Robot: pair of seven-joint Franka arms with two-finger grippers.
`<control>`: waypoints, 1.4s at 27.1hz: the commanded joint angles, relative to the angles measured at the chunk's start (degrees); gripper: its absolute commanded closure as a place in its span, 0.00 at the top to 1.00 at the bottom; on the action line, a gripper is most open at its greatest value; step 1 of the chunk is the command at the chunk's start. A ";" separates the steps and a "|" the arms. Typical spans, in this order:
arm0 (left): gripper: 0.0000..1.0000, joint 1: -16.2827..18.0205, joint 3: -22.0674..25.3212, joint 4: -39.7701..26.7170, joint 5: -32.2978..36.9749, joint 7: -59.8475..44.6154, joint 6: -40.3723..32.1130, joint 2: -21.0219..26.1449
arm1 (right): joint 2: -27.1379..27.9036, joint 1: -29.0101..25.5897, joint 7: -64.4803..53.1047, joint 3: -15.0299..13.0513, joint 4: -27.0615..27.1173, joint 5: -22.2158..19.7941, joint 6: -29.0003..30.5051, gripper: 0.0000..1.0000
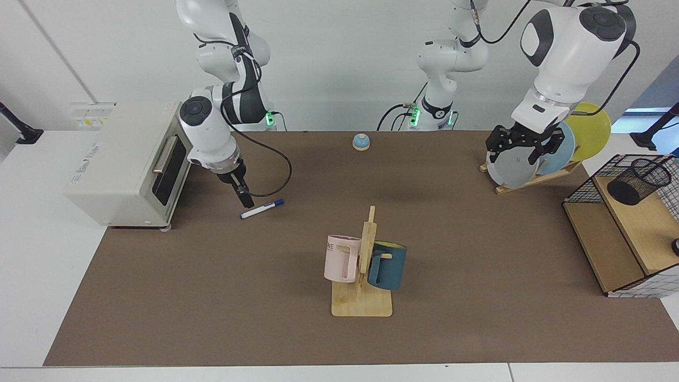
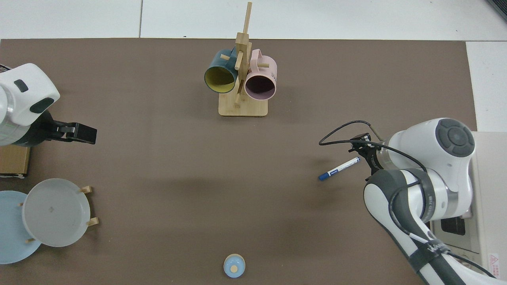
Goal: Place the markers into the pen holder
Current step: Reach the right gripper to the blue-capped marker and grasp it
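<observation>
We see the right gripper (image 1: 245, 199) low beside the marker (image 1: 262, 209) lying on the mat (finger spread unclear), poised to grasp, while the left gripper (image 1: 522, 149) waits spread near the pen holder (image 1: 638, 182).

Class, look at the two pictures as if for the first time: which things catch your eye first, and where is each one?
The right gripper hangs just above the white end of the marker, which lies on the brown mat beside the toaster oven. At mid-table a wooden mug tree carries a pink mug and a teal mug. The left gripper hovers by the plate rack, near the pen holder.
</observation>
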 commanded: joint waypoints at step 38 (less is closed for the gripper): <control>1.00 -1.48 1.15 -6.59 0.24 14.80 10.55 -2.36 | 9.08 -1.88 -3.82 -0.26 -1.34 1.22 11.48 0.00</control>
